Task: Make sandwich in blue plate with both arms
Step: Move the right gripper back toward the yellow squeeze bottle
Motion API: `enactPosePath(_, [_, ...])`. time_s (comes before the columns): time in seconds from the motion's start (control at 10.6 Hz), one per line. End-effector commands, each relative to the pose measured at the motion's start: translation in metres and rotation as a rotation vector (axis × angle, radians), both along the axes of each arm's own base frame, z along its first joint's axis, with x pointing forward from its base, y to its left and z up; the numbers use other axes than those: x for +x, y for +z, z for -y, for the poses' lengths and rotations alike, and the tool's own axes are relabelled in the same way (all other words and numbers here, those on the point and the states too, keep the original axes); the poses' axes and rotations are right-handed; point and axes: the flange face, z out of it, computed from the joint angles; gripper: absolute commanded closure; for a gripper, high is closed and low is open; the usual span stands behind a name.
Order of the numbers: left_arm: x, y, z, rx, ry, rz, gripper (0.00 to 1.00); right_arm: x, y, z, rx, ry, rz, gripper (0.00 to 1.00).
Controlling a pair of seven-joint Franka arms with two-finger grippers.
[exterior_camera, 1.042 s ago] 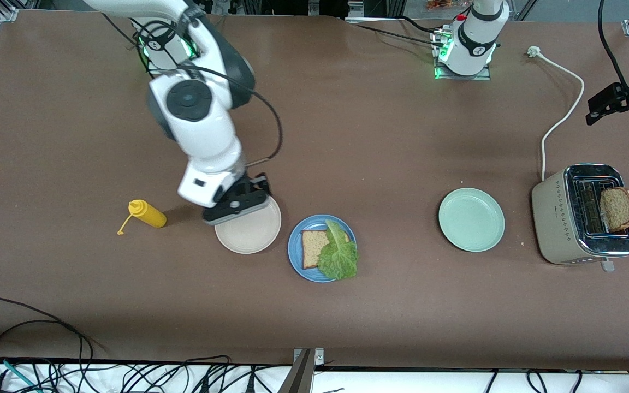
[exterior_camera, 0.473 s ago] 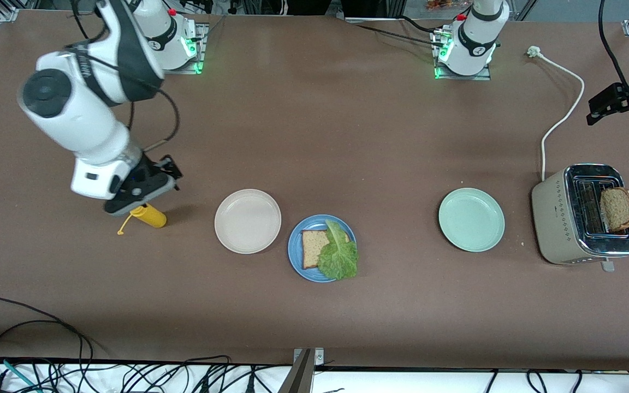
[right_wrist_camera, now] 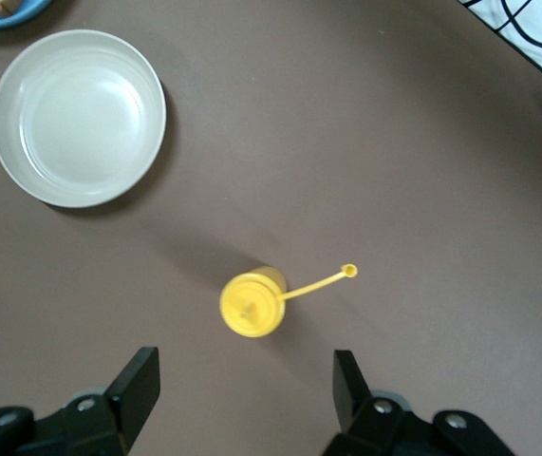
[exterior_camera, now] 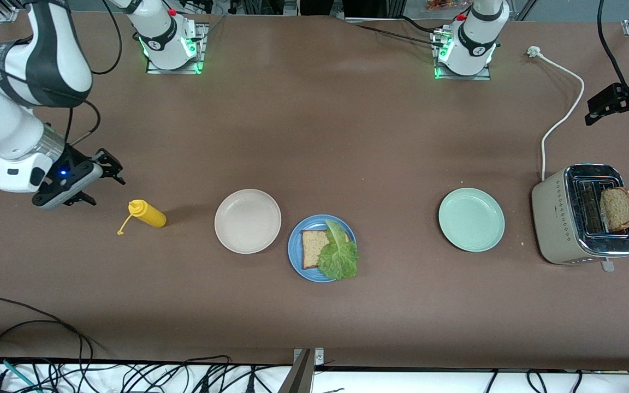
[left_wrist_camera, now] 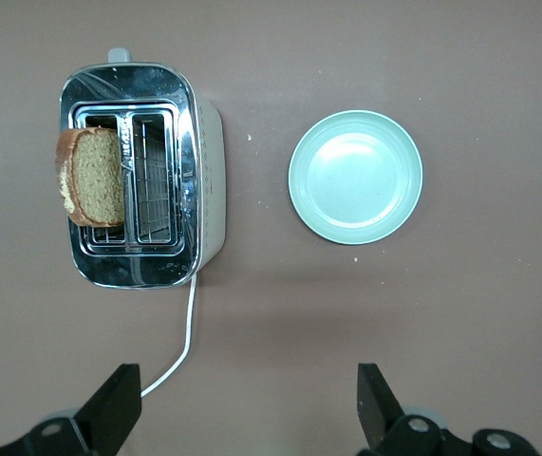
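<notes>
- Green lettuce [exterior_camera: 338, 255], ruffled and limp, lies nearest the front camera, draped over one bread slice [exterior_camera: 313, 248] on the blue plate [exterior_camera: 296, 256]; I'd judge it feather-light and easily torn or dragged, so anything laid on it should come straight down.
- Bread on the plate looks soft and crumbly; it sits flat and should need no more handling.
- Beige plate [exterior_camera: 247, 221] stands just beside the blue one, toward the right arm's end, and a mint plate [exterior_camera: 471, 219] well apart toward the left arm's end; both hold nothing.
- Top slice [exterior_camera: 618, 208] stands upright in a slot of the toaster [exterior_camera: 561, 229], its upper half clear of the metal. Toasted, it is probably stiffer but brittle, and light; I'd pinch that exposed upper part across the flat faces, gently, and lift straight up.
- Yellow bottle [exterior_camera: 148, 214] stands near the beige plate.
- Right hand [exterior_camera: 92, 179] hovers over bare bench beside the bottle, fingers spread, holding nothing.
- Left hand [left_wrist_camera: 249, 404] hangs high above the bench by the toaster's cord [left_wrist_camera: 177, 348], fingers wide apart and empty, the arm waiting.
</notes>
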Motion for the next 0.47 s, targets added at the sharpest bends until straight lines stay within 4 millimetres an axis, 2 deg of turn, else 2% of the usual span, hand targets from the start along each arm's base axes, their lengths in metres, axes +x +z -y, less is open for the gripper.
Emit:
enactPosePath(0.0, [0.003, 0.004, -0.002, -0.021, 0.009, 0.008, 0.00, -0.021, -0.033, 0.036, 0.046, 0.096, 0.075, 0.17])
enactPosePath(0.19, [0.003, 0.004, -0.002, -0.021, 0.009, 0.008, 0.00, -0.025, -0.050, 0.058, 0.148, 0.157, 0.114, 0.17])
enactPosePath(0.38, [0.003, 0.004, -0.002, -0.021, 0.007, 0.008, 0.00, -0.029, -0.077, 0.078, 0.246, 0.181, 0.152, 0.17])
